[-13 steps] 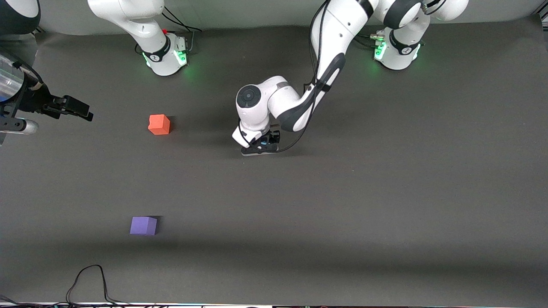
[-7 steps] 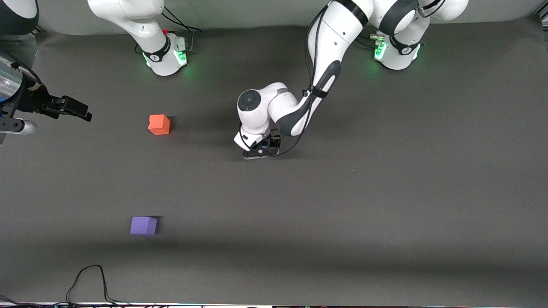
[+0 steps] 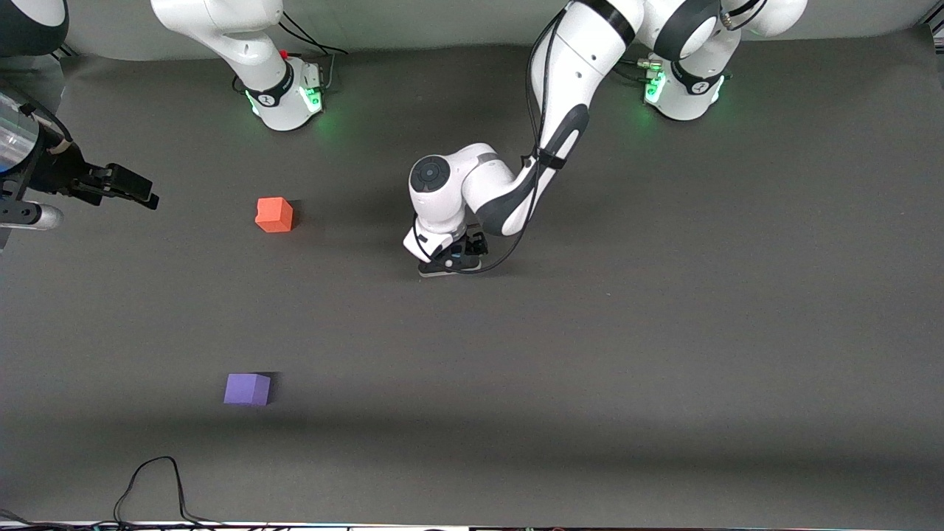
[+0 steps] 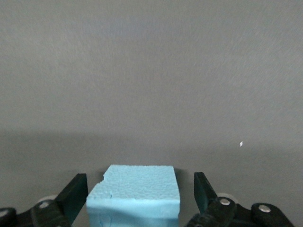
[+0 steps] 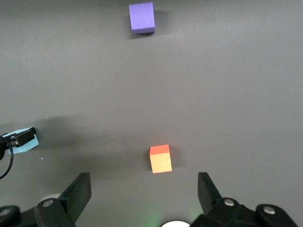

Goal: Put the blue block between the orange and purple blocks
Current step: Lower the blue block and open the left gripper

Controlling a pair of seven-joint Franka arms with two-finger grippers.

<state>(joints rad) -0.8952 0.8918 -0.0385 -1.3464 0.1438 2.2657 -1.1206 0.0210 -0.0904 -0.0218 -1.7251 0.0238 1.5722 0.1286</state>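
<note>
The light blue block (image 4: 137, 191) sits on the dark mat between my left gripper's (image 4: 141, 189) fingers. The fingers stand on either side of it with small gaps, so the gripper is open around it. In the front view the left gripper (image 3: 450, 262) is low over the middle of the table and its hand hides the block. The orange block (image 3: 273, 214) lies toward the right arm's end. The purple block (image 3: 247, 389) lies nearer the front camera than the orange one. My right gripper (image 3: 136, 188) waits open and empty, raised at the right arm's end of the table.
The right wrist view shows the orange block (image 5: 160, 159), the purple block (image 5: 142, 17) and the blue block (image 5: 21, 142) with the left gripper's finger at it. A black cable (image 3: 155, 487) loops at the table's front edge.
My left gripper has sunk a little lower around the blue block. The right arm has not moved.
</note>
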